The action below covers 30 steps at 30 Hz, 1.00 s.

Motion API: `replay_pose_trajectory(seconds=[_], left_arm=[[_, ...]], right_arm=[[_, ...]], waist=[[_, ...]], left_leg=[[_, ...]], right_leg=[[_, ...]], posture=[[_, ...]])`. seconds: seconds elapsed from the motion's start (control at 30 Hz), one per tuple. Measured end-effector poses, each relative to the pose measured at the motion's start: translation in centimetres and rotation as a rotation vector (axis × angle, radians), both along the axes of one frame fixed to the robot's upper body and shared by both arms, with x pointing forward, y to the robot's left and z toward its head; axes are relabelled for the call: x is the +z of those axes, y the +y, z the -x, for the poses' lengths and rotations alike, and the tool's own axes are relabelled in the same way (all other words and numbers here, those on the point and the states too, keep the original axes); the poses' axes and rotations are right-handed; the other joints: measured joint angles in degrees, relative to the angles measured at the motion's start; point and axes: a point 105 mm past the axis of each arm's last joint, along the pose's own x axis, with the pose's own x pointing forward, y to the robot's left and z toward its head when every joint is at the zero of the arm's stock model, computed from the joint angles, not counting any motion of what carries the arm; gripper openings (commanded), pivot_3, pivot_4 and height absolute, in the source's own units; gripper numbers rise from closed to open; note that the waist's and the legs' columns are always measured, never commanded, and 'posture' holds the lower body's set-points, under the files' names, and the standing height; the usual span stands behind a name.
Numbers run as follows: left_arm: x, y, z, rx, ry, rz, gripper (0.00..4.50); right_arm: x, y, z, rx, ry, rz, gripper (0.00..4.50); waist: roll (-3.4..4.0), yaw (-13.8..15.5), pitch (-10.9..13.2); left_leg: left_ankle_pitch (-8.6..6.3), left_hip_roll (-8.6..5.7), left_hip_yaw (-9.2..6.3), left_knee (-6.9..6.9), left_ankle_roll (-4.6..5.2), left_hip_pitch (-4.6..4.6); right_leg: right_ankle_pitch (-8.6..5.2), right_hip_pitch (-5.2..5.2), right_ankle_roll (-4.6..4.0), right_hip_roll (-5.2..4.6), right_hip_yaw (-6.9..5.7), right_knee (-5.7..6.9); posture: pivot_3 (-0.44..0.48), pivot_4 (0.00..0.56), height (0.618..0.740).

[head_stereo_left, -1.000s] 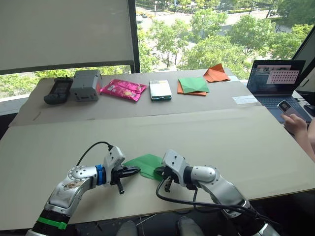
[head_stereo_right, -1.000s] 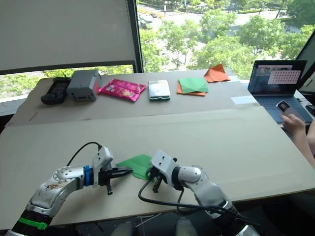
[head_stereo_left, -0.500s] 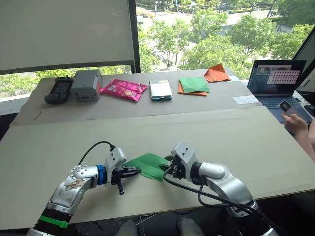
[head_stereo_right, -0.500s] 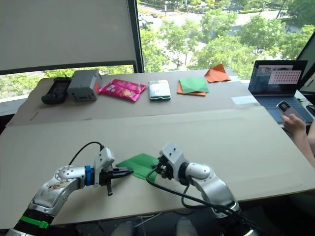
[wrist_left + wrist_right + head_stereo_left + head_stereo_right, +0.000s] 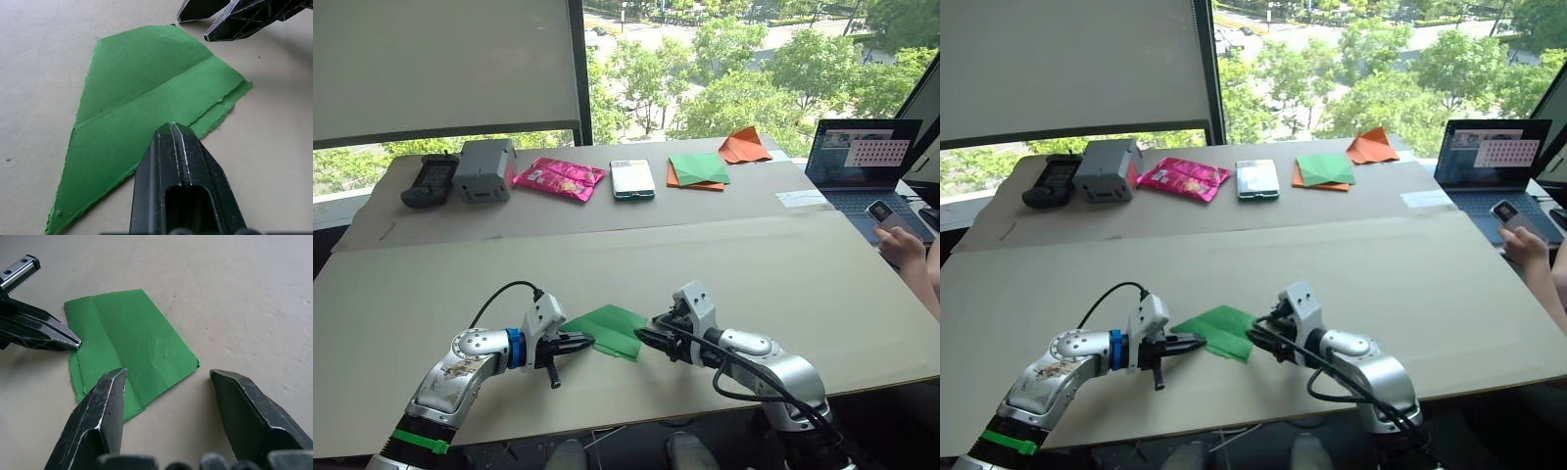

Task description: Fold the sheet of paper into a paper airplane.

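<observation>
**Two grippers flanking the folded sheet**

Left gripper [image 5: 578, 344], fingers pressed together, its tip set on the sheet's [image 5: 604, 329] near-left edge; whether it pinches the paper or only pins it cannot be told. The sheet lies flat on the table [image 5: 783, 284], folded into a tapered panel with one long crease, between the two grippers at the near edge. Right gripper [image 5: 168, 377] holds nothing, its jaws spread wide, poised just off the sheet's right end with one finger [image 5: 100, 406] over the layered edge. The sheet's long axis runs roughly from gripper to gripper, so both are equally near; the next fold probably falls to the right one. The underside and the number of layers at the ragged edge are hard to make out.
</observation>
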Motion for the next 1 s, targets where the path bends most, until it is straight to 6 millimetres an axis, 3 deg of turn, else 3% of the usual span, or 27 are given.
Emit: replay_pose_trajectory(seconds=[1.0], left_arm=[[-0.1,-0.1,0.0,-0.011,-0.02,-0.017,0.0]], right_arm=[[0.0,1.8,0.6,-0.042,0.122,-0.167,3.01]], waist=[[0.14,-0.22,-0.08]], left_leg=[[-0.01,0.02,0.0,-0.12,-0.02,-0.02]], right_leg=[[0.0,-0.06,0.0,-0.02,-0.01,-0.19]], posture=[[0.0,0.15,0.732]])
